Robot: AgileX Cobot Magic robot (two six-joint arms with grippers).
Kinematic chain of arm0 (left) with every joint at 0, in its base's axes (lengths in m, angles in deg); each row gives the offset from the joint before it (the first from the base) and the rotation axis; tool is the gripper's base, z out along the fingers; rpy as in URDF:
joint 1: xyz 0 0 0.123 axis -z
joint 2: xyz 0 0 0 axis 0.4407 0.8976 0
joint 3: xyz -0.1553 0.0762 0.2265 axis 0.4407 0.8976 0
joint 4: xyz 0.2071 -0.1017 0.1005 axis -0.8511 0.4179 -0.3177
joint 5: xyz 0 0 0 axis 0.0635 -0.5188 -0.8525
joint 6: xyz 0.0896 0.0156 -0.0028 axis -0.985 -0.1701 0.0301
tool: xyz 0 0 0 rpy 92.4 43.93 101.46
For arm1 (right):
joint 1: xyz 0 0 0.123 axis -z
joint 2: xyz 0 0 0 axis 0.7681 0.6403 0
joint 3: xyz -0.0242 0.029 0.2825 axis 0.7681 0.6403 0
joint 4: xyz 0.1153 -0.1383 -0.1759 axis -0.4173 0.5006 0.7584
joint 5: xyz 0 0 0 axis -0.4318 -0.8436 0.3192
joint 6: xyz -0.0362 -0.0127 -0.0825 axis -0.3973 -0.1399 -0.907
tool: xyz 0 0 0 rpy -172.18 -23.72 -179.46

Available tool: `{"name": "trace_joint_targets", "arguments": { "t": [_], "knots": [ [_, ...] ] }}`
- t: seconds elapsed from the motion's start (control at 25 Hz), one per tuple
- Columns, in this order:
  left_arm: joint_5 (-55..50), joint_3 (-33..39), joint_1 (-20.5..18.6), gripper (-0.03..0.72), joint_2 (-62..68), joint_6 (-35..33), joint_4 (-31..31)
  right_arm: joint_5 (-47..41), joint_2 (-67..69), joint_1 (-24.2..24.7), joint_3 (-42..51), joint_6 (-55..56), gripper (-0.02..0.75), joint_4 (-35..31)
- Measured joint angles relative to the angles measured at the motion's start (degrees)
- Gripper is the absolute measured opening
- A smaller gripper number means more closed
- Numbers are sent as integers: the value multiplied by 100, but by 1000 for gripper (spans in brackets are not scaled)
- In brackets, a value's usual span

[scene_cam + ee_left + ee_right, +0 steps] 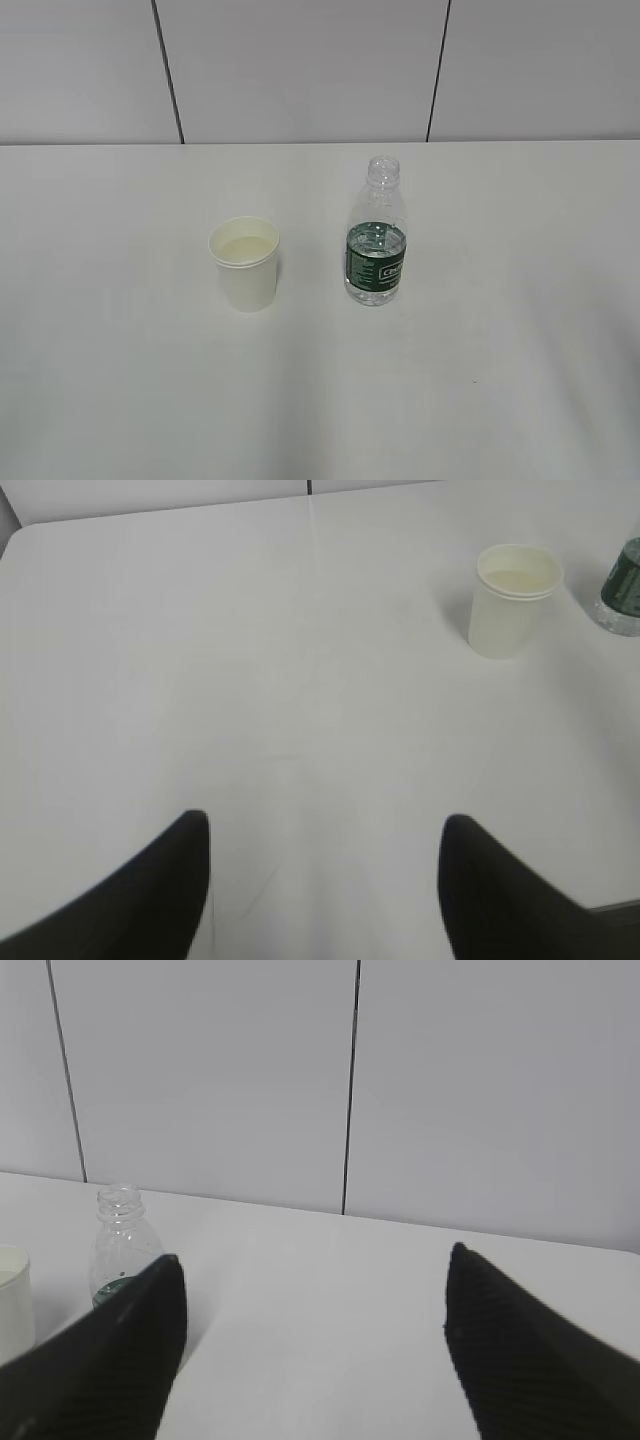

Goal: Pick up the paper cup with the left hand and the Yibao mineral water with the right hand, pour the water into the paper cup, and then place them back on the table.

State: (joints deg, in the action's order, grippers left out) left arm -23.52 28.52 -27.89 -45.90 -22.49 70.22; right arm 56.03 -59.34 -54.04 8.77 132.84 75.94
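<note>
**Both pincers wide and empty; one cup and one bottle stand on the table**

Start with your left hand (pixel 325 880): its wrist view shows two black fingers (pixel 150 900) spread wide at the bottom of the picture, with only bare table (pixel 250 680) between them. It holds nothing. Your right hand (pixel 310 1350) reads the same way: two black fingers (pixel 530 1350) stand wide apart in its wrist view, and nothing sits in the gap.

Moving outward, count the things. There is one paper cup (pixel 245 264) and one bottle of Yibao mineral water (pixel 377 236). Both stand upright on the white table, side by side but not touching, the cup on the left of the exterior view and the bottle on the right. The bottle has no cap. Neither pincer is near either one.

Now compare the views. The exterior view shows cup and bottle whole, and shows a pale liquid surface inside the cup and water low in the bottle, about level with its green label. It shows neither arm.

The left wrist view looks down at the cup (pixel 513 598) from well back, at upper right, and catches only the bottle's green-labelled edge (pixel 625 585) at the right border.

The right wrist view looks level across the table towards a grey panelled wall (pixel 450 1090). The bottle's clear neck (pixel 122 1230) rises just behind the left finger, and a sliver of the cup (pixel 14 1300) shows at the left border.
</note>
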Motion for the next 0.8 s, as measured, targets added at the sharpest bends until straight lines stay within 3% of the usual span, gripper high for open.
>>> {"name": "trace_joint_targets", "arguments": {
  "t": [0.32,0.8],
  "knots": [
    [0,0,0,483,0,487,0,0,0,0,0,0,592,0],
    [12,11,0,483,0,526,5,0,0,0,0,0,592,0]
  ]
}}
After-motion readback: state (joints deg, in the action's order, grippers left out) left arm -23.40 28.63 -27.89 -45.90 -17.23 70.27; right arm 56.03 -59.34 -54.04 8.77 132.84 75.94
